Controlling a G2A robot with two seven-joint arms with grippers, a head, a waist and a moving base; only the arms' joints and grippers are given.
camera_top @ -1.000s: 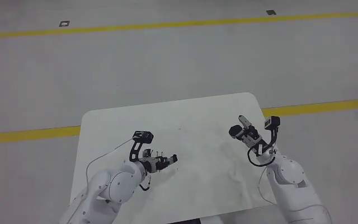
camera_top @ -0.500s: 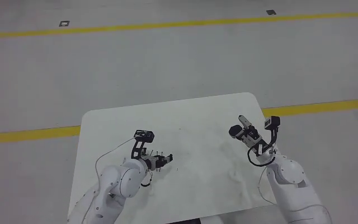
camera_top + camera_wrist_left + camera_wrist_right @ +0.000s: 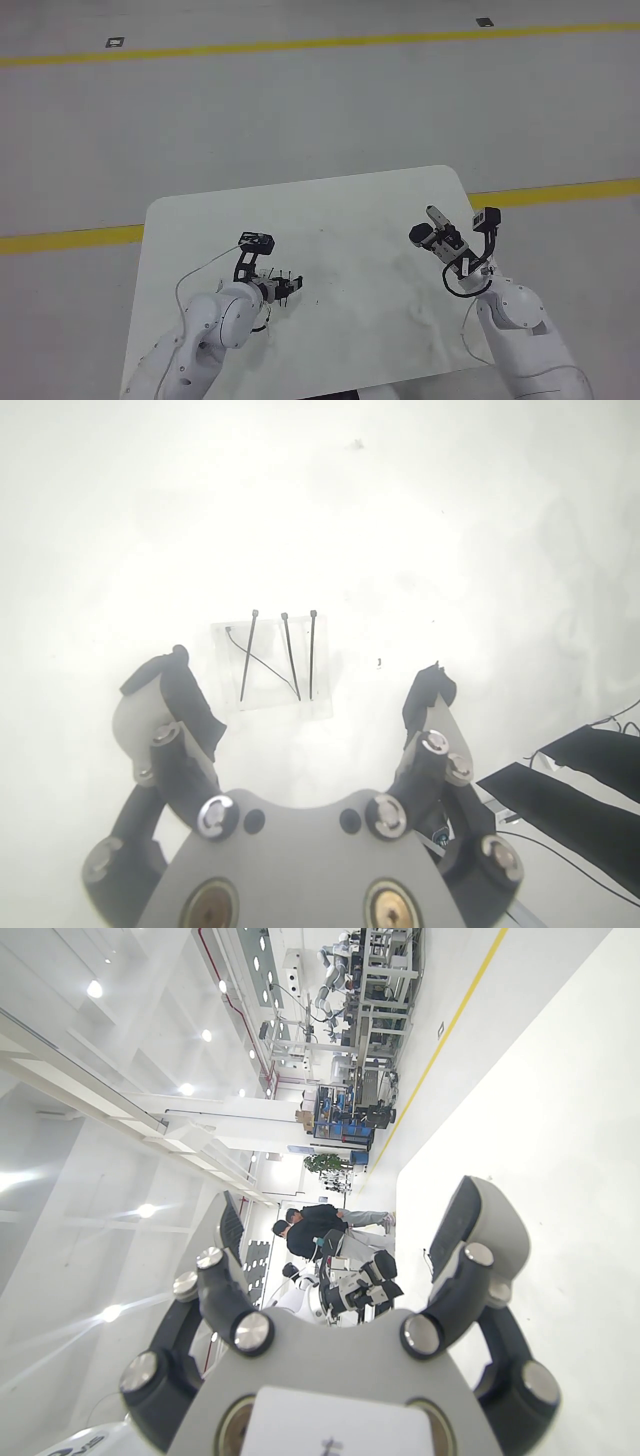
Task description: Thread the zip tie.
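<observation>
While my left end effector (image 3: 302, 670) hovers spread apart, I see zip ties (image 3: 311, 655) on the counter (image 3: 450, 525) just ahead; my right end effector (image 3: 345, 1203) gapes too.

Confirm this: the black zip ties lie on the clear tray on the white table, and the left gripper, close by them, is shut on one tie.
Not quite. The left gripper is open and holds nothing, as the left wrist view shows. The rest is right: the black zip ties lie on the clear tray on the white table, with the gripper close by them.
</observation>
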